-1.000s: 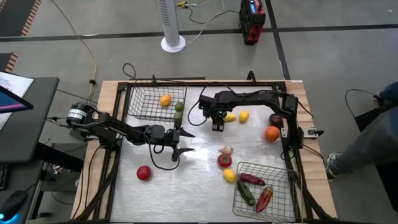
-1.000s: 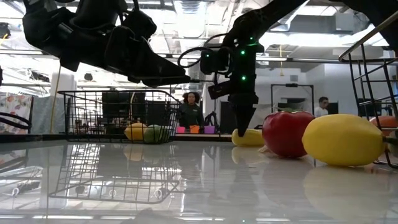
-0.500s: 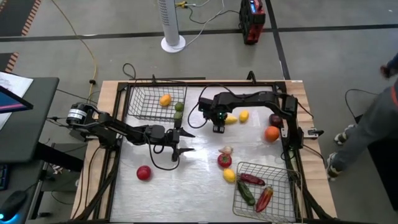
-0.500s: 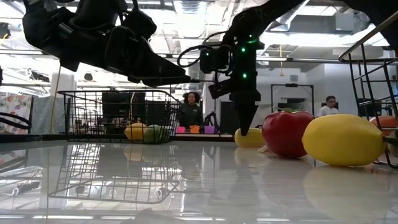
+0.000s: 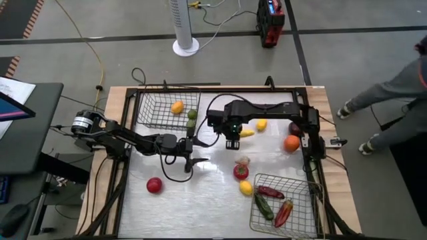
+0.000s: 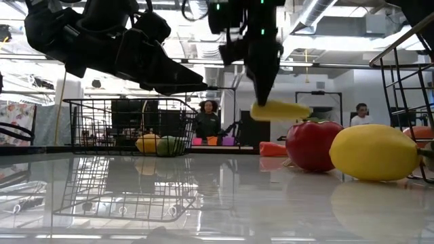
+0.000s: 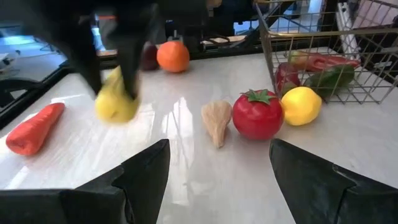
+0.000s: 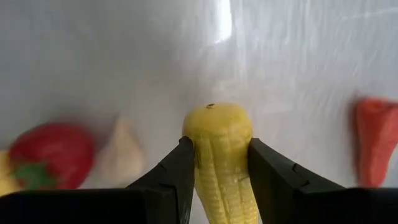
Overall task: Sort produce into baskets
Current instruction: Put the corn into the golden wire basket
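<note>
Above the bench (image 5: 200, 193), right hand (image 5: 231, 142) grips yellow corn (image 8: 217, 155), lifted clear; left hand (image 5: 199, 152) waits mid-bench, fingers apart, holding nothing.

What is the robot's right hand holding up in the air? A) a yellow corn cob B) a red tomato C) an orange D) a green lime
A: the right hand is shut on the yellow corn cob, and the low view shows the cob lifted clear of the table.
</note>
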Motion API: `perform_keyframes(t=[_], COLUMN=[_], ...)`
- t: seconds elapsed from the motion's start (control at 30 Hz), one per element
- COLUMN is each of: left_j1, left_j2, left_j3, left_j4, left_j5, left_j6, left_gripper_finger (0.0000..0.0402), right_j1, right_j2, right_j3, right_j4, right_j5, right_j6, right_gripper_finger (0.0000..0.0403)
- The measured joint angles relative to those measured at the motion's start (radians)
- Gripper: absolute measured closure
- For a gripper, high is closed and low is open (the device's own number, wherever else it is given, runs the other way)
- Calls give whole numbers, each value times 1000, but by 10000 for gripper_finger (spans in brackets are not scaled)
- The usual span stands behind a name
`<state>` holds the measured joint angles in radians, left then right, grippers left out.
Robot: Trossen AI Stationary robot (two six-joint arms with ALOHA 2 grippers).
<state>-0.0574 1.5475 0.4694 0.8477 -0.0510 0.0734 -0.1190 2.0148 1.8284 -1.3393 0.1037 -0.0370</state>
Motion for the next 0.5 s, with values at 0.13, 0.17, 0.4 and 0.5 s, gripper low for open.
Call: perform_keyframes(t=[0.13,0.17,0.4,0.5], left_j1=[0,0,0,0], left_j2=[0,0,0,0], left_j3=[0,0,0,1], left_j4=[-15,-20,-20,-20], left_j5=[-6,-7,-33,-34], left_j6=[9,13,47,47], left_gripper_finger=[137,137,137,137], right_j1=[48,62,167,220], right_j2=[-2,-8,-94,-159], right_j3=[80,91,97,97], right_j4=[-133,-160,-232,-233], right_j5=[-47,-61,-139,-176], right_j6=[76,95,286,401], right_gripper_finger=[247,247,247,247])
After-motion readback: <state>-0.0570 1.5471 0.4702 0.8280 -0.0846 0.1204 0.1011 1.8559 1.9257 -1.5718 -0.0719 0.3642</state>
